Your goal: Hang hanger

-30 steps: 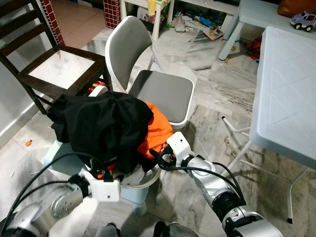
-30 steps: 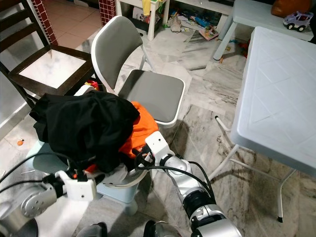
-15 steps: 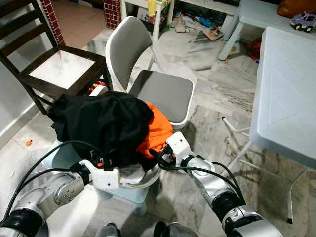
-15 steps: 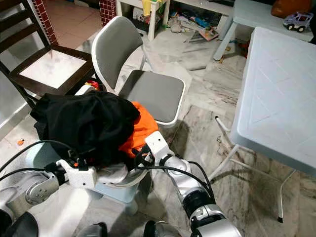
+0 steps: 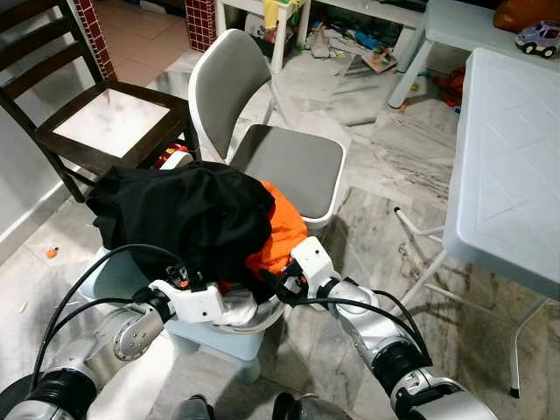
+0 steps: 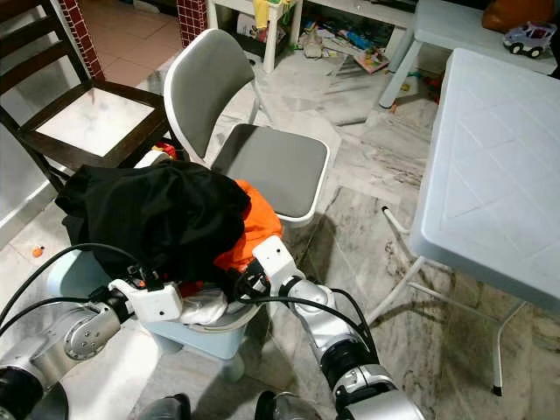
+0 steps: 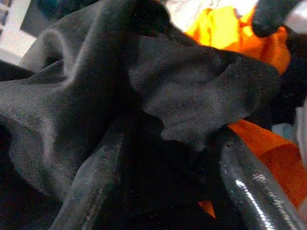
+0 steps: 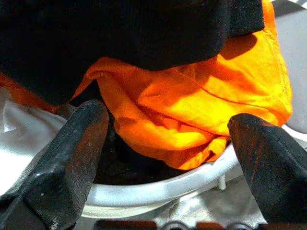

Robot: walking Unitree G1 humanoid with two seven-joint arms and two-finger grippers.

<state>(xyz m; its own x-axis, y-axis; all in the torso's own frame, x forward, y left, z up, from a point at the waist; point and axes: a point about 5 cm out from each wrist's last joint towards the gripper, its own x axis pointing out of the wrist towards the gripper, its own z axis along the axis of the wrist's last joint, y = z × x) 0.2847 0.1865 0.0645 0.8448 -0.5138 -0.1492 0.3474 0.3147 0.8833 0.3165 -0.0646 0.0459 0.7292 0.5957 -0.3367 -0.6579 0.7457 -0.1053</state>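
Observation:
A heap of laundry fills a pale basket (image 5: 229,338) on a light-blue stool in front of me. A black garment (image 5: 188,214) lies on top, over an orange garment (image 5: 282,234), and a white cloth (image 5: 238,308) sits at the near rim. My left gripper (image 7: 163,191) is pushed in under the black garment, its fingers (image 7: 249,184) apart with a fold of black cloth between them. My right gripper (image 8: 168,124) stands open at the basket's right rim, facing the orange garment, and its wrist (image 5: 308,262) is clear of the pile.
A grey-and-white chair (image 5: 289,162) stands right behind the basket. A dark wooden chair (image 5: 109,122) is at the back left. A white plastic table (image 5: 512,157) fills the right side, with a toy car (image 5: 536,37) beyond it. Clutter lies on the far floor.
My left arm has reached forward into the pile under the black garment. The right gripper has edged slightly closer to the orange garment.

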